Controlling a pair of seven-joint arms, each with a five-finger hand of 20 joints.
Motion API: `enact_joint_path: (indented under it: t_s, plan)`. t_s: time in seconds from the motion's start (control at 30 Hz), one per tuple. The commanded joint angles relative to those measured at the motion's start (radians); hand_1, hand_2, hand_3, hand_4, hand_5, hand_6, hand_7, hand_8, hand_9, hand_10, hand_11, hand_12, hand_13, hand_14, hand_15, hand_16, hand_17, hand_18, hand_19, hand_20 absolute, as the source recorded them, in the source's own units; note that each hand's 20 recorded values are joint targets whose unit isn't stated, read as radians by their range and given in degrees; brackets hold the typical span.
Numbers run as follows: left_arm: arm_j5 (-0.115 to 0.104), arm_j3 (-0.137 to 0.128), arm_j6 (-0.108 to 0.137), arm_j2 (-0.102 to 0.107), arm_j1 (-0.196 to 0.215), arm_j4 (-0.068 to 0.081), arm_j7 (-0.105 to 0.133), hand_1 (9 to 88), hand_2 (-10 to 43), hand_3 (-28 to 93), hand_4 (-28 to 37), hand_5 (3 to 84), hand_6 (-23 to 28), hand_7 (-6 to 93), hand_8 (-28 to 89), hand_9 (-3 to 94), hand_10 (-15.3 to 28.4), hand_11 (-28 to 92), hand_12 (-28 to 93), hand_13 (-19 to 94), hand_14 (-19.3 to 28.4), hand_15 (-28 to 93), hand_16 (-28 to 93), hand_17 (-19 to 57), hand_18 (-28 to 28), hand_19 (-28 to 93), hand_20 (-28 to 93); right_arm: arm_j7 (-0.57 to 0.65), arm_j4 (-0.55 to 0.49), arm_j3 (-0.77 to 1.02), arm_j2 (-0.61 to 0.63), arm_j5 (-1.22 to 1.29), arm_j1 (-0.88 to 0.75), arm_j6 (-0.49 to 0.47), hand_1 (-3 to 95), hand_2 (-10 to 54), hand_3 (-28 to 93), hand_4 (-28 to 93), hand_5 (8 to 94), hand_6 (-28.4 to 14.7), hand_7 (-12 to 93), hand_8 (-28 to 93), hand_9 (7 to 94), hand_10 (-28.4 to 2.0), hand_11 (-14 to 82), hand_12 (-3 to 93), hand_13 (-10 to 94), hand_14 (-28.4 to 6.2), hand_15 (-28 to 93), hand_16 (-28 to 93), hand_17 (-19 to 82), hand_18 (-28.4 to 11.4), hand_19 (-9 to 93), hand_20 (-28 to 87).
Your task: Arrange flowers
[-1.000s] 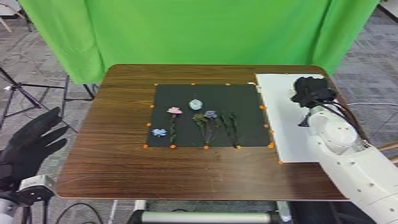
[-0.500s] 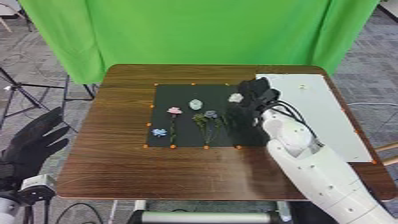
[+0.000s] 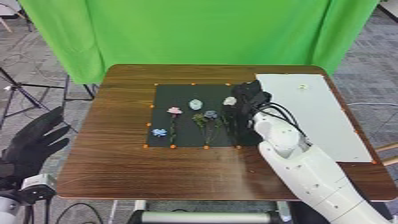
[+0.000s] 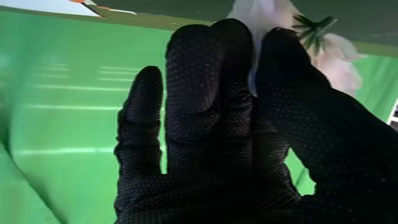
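My right hand point(image 3: 250, 93) is over the right part of the black mat point(image 3: 182, 92) in the head view, its thumb and fingers pinching a white flower point(image 3: 230, 101). In the right wrist view, pale petals point(image 4: 340, 65) stick out past the thumb and fingertips of the right hand point(image 4: 209, 120). Left of it on the mat lie a pale round flower point(image 3: 195, 104), a pink flower point(image 3: 174, 110), a small blue flower point(image 3: 159, 132) and a bluish-purple flower point(image 3: 210, 114) among green stems. My left hand point(image 3: 34, 142) is off the table's left side, fingers straight.
A white board point(image 3: 311, 120) lies along the right of the brown table point(image 3: 107, 165), with a small yellow-green mark or piece point(image 3: 303, 87) near its far end. Orange dots edge the mat. A green curtain point(image 3: 204, 35) hangs behind the table.
My right hand has moved left from the white board to the mat, and the white flower now shows at its fingertips, shifted slightly left since half a second ago. The left hand has stayed still.
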Motion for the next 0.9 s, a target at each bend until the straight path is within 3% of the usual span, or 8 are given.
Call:
enact_joint_path:
  t_s: [0.03, 0.5, 0.63, 0.9]
  plan:
    - [0.001, -0.002, -0.006, -0.001, 0.007, 0.0, -0.009, 22.6, -1.5, 70, -28.3, 21.7, 0.9, 18.5, -9, 17.9, 8.8, 12, 18, 14, 11.8, 19, 5, -10.5, 19.2, 38, 7, -0.023, -0.01, 0.004, 0.0, -0.027, -0.017, -0.002, 41.7, -9.5, 85, -28, 56.3, 3.8, 59, 2, 73.8, -5.6, 23.4, 50.8, 71, -1.2, 52, 36, 20, -16.6, 69, 42]
    - [-0.002, -0.002, -0.011, 0.008, 0.003, 0.006, -0.01, 22.6, -1.5, 70, -28.3, 21.7, 0.8, 18.8, -10, 18.0, 8.8, 12, 18, 14, 11.8, 19, 4, -10.4, 19.2, 38, 7, 0.002, -0.05, 0.017, 0.041, -0.06, -0.034, -0.034, 32.4, -9.5, 89, -28, 49.2, 1.9, 53, -3, 57.7, -9.1, 43.5, 30.9, 59, -4.8, 60, 23, 16, -17.4, 67, 44]
    - [-0.002, -0.004, -0.01, 0.009, 0.005, 0.005, -0.01, 22.6, -1.5, 70, -28.3, 21.6, 0.8, 19.0, -10, 18.0, 8.8, 12, 18, 14, 11.7, 19, 4, -10.4, 19.2, 38, 7, 0.01, -0.077, 0.038, 0.048, -0.051, -0.042, -0.074, 29.6, -9.5, 92, -28, 46.6, 1.0, 52, -20, 52.6, -9.8, 44.9, 29.0, 54, -5.8, 61, 22, 14, -17.8, 66, 44]
    - [0.0, -0.006, -0.01, 0.005, 0.008, 0.003, -0.008, 22.6, -1.6, 70, -28.3, 21.6, 0.8, 19.0, -10, 17.9, 8.8, 12, 18, 14, 11.7, 19, 4, -10.4, 19.2, 38, 7, -0.004, -0.129, 0.083, 0.053, 0.013, -0.055, -0.107, 22.5, -9.5, 91, -26, 36.2, -2.0, 49, -21, 42.2, -12.2, 41.5, 29.0, 49, -7.2, 57, 20, 10, -19.4, 64, 45]
